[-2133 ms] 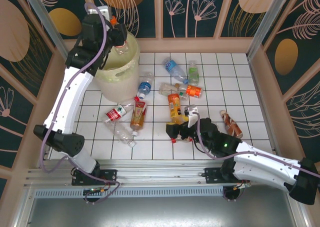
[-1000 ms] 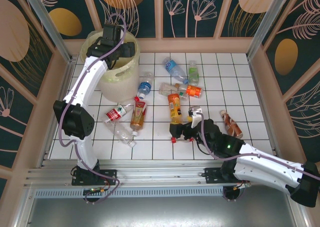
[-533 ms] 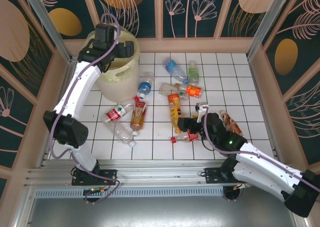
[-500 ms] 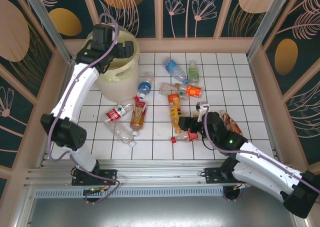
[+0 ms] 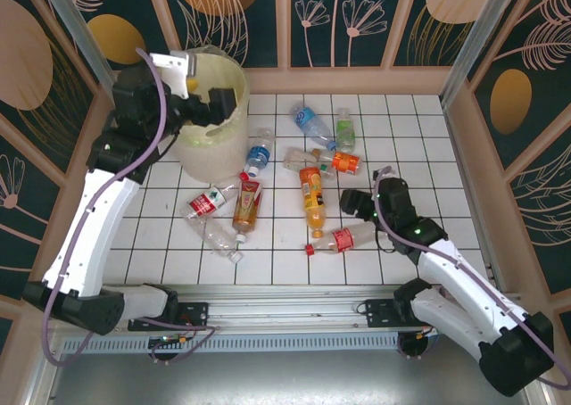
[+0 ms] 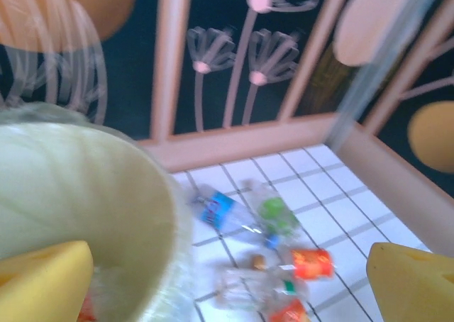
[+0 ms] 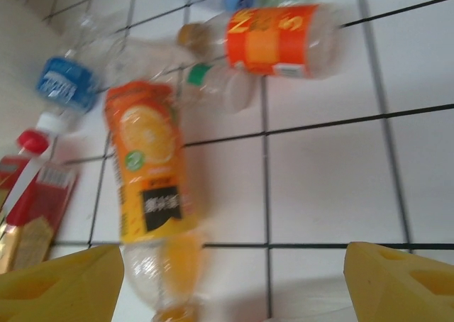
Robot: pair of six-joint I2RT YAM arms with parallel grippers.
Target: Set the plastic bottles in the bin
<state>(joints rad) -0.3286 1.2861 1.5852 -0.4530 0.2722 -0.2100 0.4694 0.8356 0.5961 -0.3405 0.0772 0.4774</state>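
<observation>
The pale yellow bin (image 5: 207,136) stands at the back left; its inner wall (image 6: 71,194) fills the left of the left wrist view. My left gripper (image 5: 219,103) hangs open and empty at the bin's right rim, yellow pads (image 6: 42,283) far apart. Several plastic bottles lie on the tiles: a blue-labelled one (image 5: 308,119) (image 6: 220,210), a green one (image 5: 344,130) (image 6: 277,215), an orange-labelled one (image 5: 343,162) (image 7: 273,40), an orange juice bottle (image 5: 311,195) (image 7: 149,173) and a red-labelled one (image 5: 339,240). My right gripper (image 5: 352,202) (image 7: 230,286) is open beside the juice bottle.
More bottles lie left of centre: a blue-labelled one (image 5: 259,151) (image 7: 67,81), a red-labelled one (image 5: 207,202), a red-orange one (image 5: 248,204) and a clear crushed one (image 5: 219,235). Patterned walls enclose the white tiled floor (image 5: 419,137). The right arm crosses the front right tiles.
My left arm has moved a little to the front over the bin, gripper now empty. My right gripper has moved down and right, away from the red-labelled bottle, which stays on the tiles.
</observation>
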